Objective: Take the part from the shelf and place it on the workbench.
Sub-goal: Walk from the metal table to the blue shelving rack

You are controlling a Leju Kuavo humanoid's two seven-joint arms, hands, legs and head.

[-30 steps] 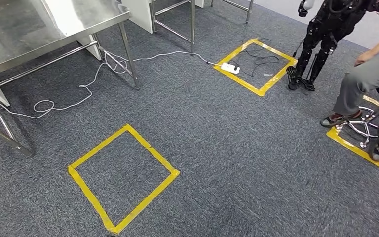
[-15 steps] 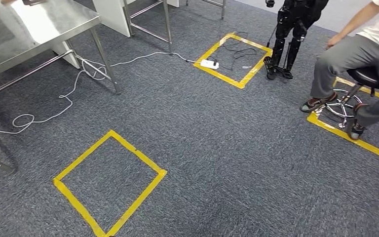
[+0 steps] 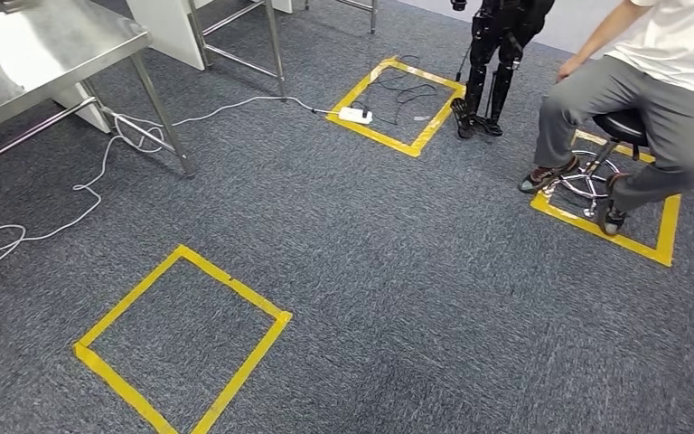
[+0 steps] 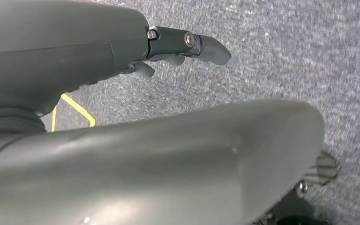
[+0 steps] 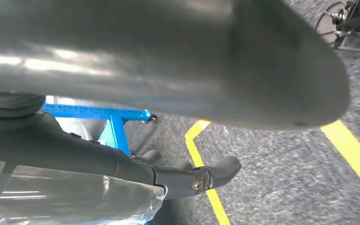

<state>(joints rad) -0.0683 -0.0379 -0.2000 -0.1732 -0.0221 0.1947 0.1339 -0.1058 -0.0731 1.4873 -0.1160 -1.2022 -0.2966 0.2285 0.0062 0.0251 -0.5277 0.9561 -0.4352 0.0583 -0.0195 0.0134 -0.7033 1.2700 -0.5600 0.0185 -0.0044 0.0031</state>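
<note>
The steel workbench (image 3: 45,45) stands at the far left in the head view, with one leg (image 3: 158,113) on the grey carpet. In the right wrist view my right hand (image 5: 178,176) is open and empty beside shiny clear plastic (image 5: 65,201), its dark fingers stretched out past the wrap. The left wrist view has my left hand (image 4: 178,47) hanging over the carpet, fingers stretched out and nothing in them.
A yellow tape square (image 3: 181,339) marks the floor close in front. A white cable (image 3: 99,181) trails from the bench to a power strip (image 3: 354,115). A person on a stool (image 3: 619,127) sits at right, beside another robot's black legs (image 3: 488,63). A blue frame (image 5: 103,115) stands nearby.
The whole head picture has slid left, so the camera has turned to the right. The bench is now nearer the picture's left edge and the seated person is further in.
</note>
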